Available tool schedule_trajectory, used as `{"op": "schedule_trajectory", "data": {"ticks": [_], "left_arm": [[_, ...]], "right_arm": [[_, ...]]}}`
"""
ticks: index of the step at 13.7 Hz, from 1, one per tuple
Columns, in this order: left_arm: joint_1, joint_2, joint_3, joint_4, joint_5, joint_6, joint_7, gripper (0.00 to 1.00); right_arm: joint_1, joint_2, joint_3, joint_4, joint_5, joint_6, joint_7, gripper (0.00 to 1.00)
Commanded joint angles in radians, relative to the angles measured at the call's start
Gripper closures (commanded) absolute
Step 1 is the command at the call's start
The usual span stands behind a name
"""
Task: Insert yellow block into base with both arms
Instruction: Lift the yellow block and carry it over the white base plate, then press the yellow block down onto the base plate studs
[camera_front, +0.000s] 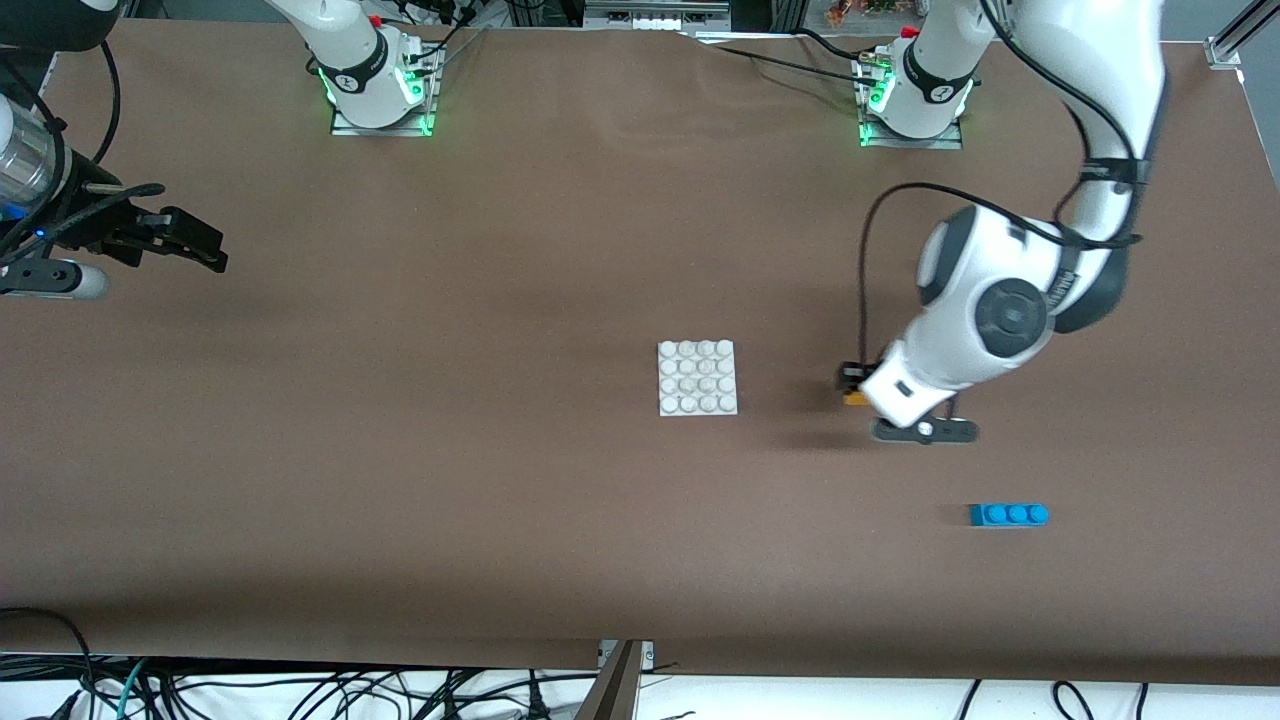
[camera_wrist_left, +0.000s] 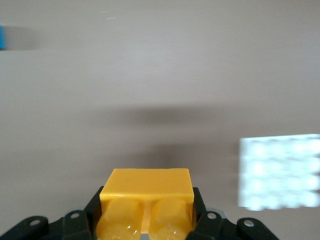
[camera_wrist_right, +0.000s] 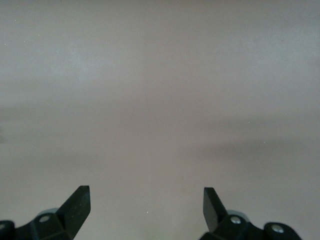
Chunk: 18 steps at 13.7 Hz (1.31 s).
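Front view: brown matte table (camera_front: 400, 450), faint creases in the covering. My left gripper (camera_front: 853, 388) is well above the table surface, jaws clamped on the yellow block (camera_front: 855, 398); only a sliver of orange-yellow shows under my wrist housing. The block is held well above the table.

Left wrist view: yellow block (camera_wrist_left: 146, 187) is smooth glossy plastic, rectangular body, two round studs facing the camera. Black fingers (camera_wrist_left: 202, 212) press against both of its short sides.

The base (camera_front: 697, 377) is a flat white square plate, 4x4 grid of rounded studs, lying flat at table centre. From the block it is at 9 o'clock in the front view, apart from it, with bare table between. In the left wrist view the base (camera_wrist_left: 280, 172) appears as a pale blurred patch.

Blue three-stud brick (camera_front: 1008, 514), glossy, long and narrow, lies at about 4 o'clock from my left gripper, nearer the front camera, apart from it. It does not lie between block and base.

My right gripper (camera_front: 190, 245) waits over the right arm's end of the table, at 9 o'clock from the base and well apart. Right wrist view: black wedge-shaped fingertips (camera_wrist_right: 79, 202) spread wide, nothing between them, only plain table below.
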<state>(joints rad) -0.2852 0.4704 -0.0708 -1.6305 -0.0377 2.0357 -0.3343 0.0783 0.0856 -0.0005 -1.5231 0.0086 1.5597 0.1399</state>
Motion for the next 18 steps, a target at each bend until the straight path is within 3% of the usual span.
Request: {"op": "schedule_trajectory", "data": {"ticks": [1, 4, 7, 12, 18], "left_arm": [[-0.115, 0.091, 0.014, 0.118, -0.021, -0.025, -0.113, 0.97], [-0.251, 0.242, 0.02, 0.246, -0.016, -0.019, -0.214, 0.97], [-0.302, 0.344, 0.026, 0.316, -0.011, -0.008, -0.299, 0.96], [-0.336, 0.386, 0.022, 0.308, 0.06, 0.004, -0.287, 0.9], [-0.336, 0.383, 0.019, 0.285, 0.062, -0.008, -0.279, 0.9]], "right_arm": [[-0.009, 0.006, 0.004, 0.021, 0.017, -0.009, 0.006, 0.0], [-0.015, 0.008, 0.004, 0.021, 0.019, -0.006, 0.003, 0.0], [-0.014, 0.011, 0.004, 0.021, 0.03, -0.006, 0.006, 0.0], [-0.011, 0.011, 0.005, 0.021, 0.034, -0.006, 0.009, 0.0], [-0.015, 0.013, 0.004, 0.021, 0.05, -0.006, 0.009, 0.0]]}}
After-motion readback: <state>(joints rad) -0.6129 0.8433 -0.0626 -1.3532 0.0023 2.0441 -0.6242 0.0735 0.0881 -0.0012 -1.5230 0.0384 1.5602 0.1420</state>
